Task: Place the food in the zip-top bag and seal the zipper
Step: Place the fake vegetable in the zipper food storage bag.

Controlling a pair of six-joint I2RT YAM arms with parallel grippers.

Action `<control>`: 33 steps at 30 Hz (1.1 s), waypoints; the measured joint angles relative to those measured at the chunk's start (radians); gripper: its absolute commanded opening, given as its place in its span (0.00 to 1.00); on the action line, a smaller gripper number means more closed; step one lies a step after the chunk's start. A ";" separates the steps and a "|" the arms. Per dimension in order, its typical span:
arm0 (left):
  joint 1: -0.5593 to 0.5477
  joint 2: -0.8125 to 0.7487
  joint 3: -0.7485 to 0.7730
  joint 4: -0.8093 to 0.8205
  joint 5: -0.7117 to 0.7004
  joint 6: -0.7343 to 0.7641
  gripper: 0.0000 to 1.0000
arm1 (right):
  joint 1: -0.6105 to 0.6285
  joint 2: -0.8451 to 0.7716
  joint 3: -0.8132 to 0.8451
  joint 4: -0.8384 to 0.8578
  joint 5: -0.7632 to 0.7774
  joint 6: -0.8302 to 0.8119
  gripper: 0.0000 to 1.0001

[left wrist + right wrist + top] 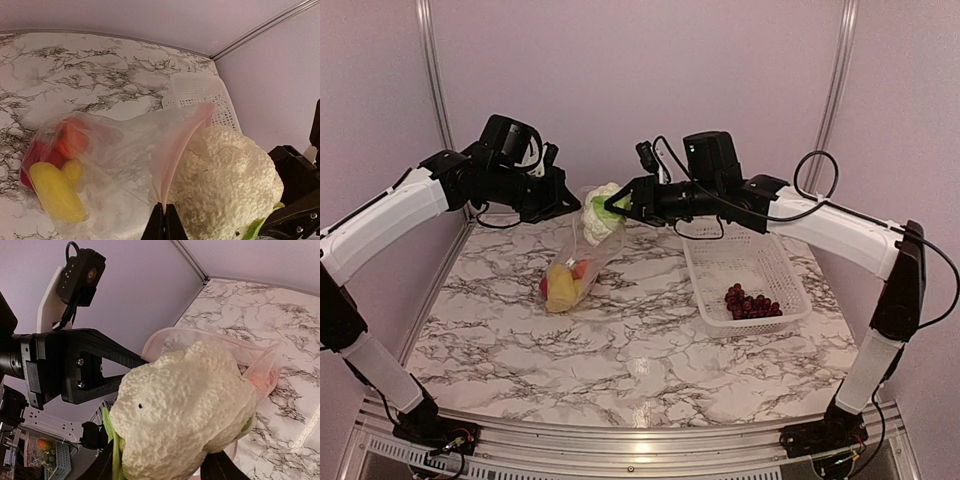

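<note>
The clear zip-top bag [582, 262] hangs over the table, mouth up, with a red pepper [37, 156], an orange fruit [72, 139] and yellow pieces [54, 191] in its bottom. My left gripper [165, 214] is shut on the pinkish zipper strip [182, 150] and holds the mouth up. My right gripper [617, 206] is shut on the white cauliflower [185, 410] with green leaves [114, 442], held at the bag's open mouth [210, 337]. The cauliflower also shows in the left wrist view [225, 180]. The dark purple grape bunch [750, 302] lies in the white lattice basket [715, 255].
The basket stands at the right of the marble table [620, 370]. Metal frame posts [432, 70] rise at the back corners against the purple walls.
</note>
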 measured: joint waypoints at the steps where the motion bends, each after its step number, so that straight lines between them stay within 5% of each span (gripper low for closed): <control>1: 0.000 0.000 0.000 0.000 0.000 -0.002 0.00 | 0.002 0.008 0.014 -0.011 0.001 -0.001 0.47; 10: 0.010 0.000 0.000 0.000 -0.031 -0.008 0.00 | 0.014 0.132 0.220 -0.167 0.035 -0.018 0.47; 22: 0.005 -0.038 -0.001 0.035 -0.066 -0.024 0.00 | 0.017 0.171 0.257 -0.278 0.041 -0.026 0.52; 27: 0.005 -0.038 -0.008 0.043 -0.059 -0.025 0.00 | 0.017 0.237 0.373 -0.307 -0.004 -0.035 0.63; 33: 0.005 -0.037 -0.008 0.038 -0.061 -0.019 0.00 | 0.018 0.315 0.429 -0.332 -0.067 -0.054 0.88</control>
